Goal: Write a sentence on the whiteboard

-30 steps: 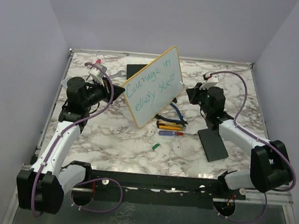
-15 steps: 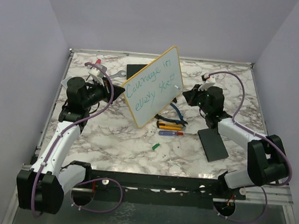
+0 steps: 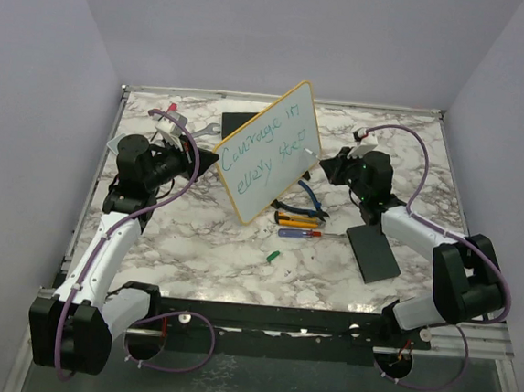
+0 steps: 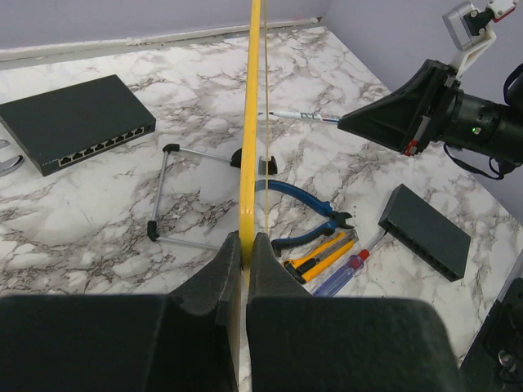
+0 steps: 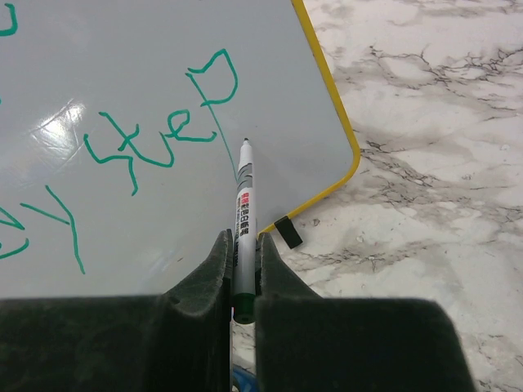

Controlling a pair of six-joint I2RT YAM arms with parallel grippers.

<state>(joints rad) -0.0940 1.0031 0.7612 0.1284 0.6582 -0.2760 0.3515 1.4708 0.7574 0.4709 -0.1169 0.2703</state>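
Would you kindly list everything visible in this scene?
whiteboard: 1, white, yellow rim, mid-table
sentence: 1, teal, on whiteboard
marker: 1, white, in right gripper
network switches: 2, black, back and right
pliers: 1, blue handles, by whiteboard
utility knife: 1, yellow-orange, beside pliers
screwdriver: 1, blue-red, beside utility knife
cap: 1, green, front centre
wrench: 1, silver, back left
wire stand: 1, grey, behind whiteboard
table: 1, marbled, underneath
left gripper: 1, black, shut on whiteboard edge
right gripper: 1, black, shut on marker

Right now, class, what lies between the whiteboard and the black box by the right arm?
Blue-handled pliers, a yellow utility knife and a screwdriver, in the left wrist view.
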